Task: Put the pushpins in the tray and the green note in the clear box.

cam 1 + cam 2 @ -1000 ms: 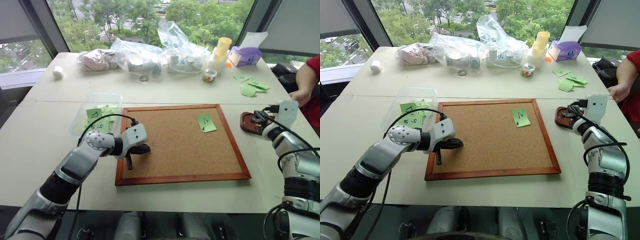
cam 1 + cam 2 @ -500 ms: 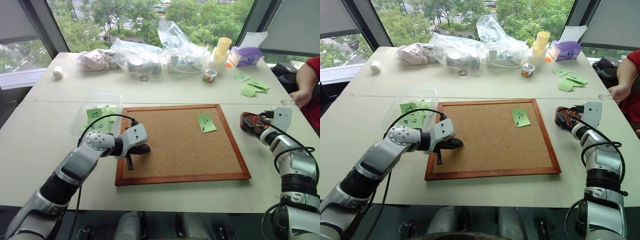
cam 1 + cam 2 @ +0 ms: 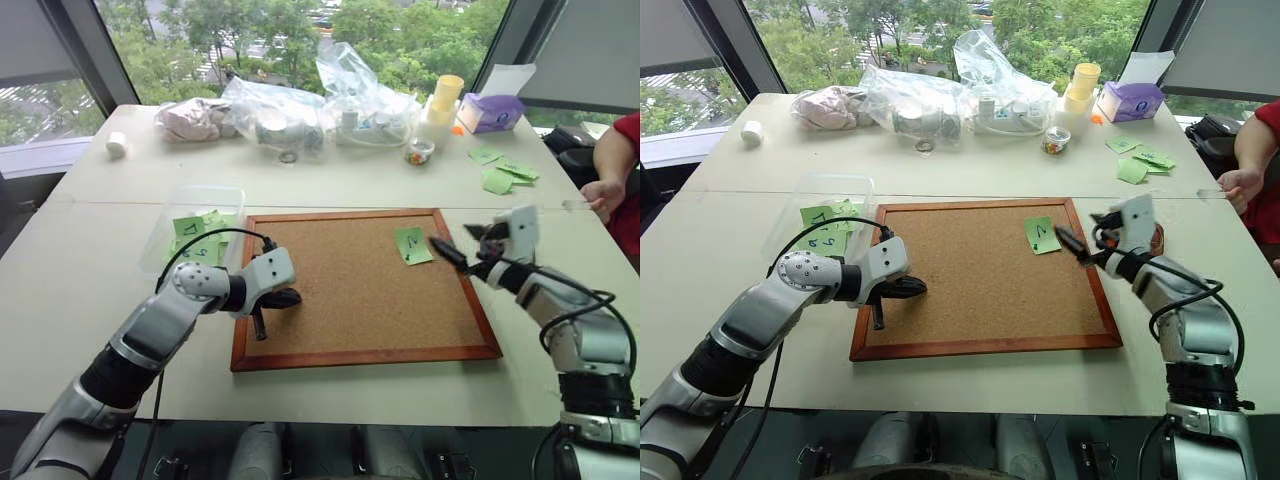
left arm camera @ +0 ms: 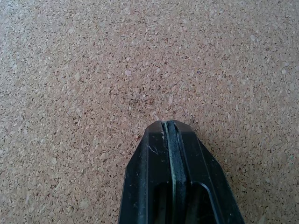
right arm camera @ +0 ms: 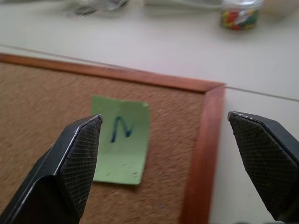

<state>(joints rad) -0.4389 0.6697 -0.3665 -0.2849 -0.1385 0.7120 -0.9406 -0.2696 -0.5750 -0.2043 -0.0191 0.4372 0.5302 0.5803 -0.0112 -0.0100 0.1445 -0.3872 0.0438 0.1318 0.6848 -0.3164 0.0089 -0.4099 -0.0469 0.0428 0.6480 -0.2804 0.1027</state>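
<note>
On my left, the clear box [image 3: 165, 240] sits just beside the corkboard [image 3: 360, 350] with some green notes inside it. My left gripper [image 3: 262, 322] is squeezed tight with nothing in it, and its tip is low over the cork near the left edge. The green note [image 3: 412, 245] with the 2 on it is on the corkboard near the far right corner. My right gripper [image 3: 467, 245] has its fingers wide apart, holding nothing, close to that note. I cannot see the tray behind it.
</note>
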